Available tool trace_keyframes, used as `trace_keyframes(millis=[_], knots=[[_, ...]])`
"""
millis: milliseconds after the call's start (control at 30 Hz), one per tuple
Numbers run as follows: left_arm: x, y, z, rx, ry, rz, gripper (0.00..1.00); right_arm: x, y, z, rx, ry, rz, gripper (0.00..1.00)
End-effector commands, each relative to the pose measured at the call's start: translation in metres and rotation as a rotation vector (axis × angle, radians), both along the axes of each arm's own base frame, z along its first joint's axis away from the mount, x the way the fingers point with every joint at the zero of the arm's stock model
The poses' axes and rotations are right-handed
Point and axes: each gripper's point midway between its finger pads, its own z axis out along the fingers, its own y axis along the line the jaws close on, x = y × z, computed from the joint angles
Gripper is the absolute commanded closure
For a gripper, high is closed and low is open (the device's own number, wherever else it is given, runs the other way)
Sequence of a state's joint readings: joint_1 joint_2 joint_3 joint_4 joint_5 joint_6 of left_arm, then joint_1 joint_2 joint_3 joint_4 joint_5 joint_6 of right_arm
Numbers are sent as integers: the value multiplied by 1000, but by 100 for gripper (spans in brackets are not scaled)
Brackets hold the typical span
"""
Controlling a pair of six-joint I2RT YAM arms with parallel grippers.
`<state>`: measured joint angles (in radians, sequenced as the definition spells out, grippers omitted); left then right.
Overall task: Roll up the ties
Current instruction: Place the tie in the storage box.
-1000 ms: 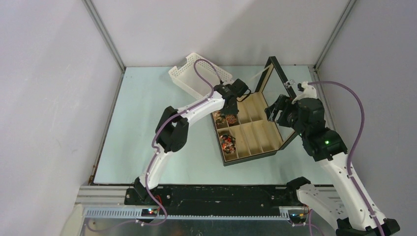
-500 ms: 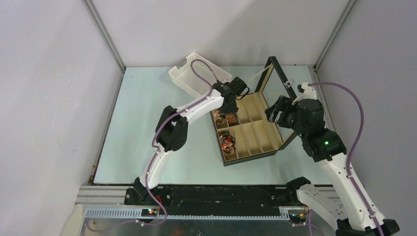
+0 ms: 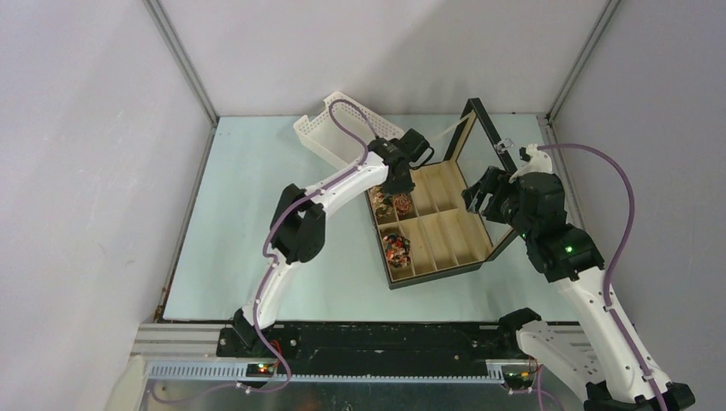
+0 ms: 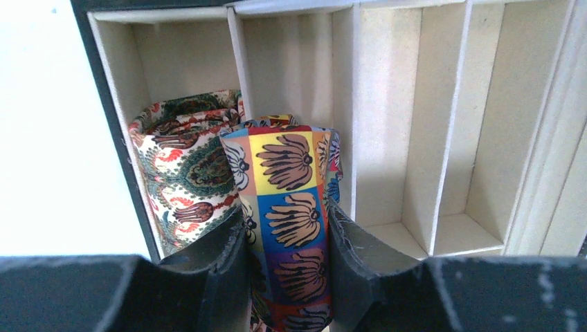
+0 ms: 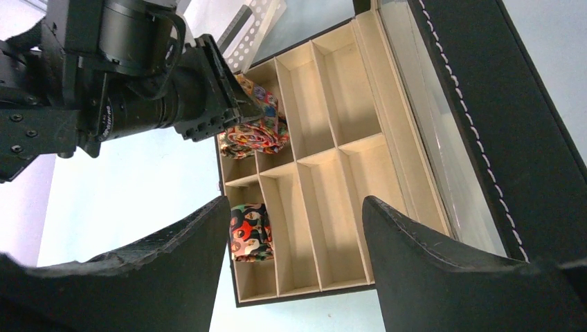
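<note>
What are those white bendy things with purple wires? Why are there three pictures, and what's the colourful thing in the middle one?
The bendy things are two robot arms bolted to a pale table. Each ends in a two-finger pincher. One picture looks down from above. The other two come from small cameras on the arms' wrists, so you see their own black fingers up close. On the table are a white basket and a black box with cream compartments, its glass lid standing open. The left pincher squeezes a rolled checkered tie at the box, right beside a leafy-patterned tie already rolled inside. A third tie sits in another compartment. The right pincher is open and holds nothing.
</note>
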<state>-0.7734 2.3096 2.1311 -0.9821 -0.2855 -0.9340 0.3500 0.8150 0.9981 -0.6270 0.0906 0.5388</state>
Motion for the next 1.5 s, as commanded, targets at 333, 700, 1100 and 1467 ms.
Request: trace_keyframes(millis=[333,700,1100,1467], knots=[[16,1,81,-75,-142,0,100,2,-1,2,11,-18,-11,27],[28,-52,156,-365,-276,-80,100,-2,-10,9,5,-43,-46,27],[37,-71,104,-402,-277,-56,100,-5,-15,7,-7,-38,-64,27],[26,-44,45,-291,-217,3,100,-3,-15,5,-7,-31,-65,27]])
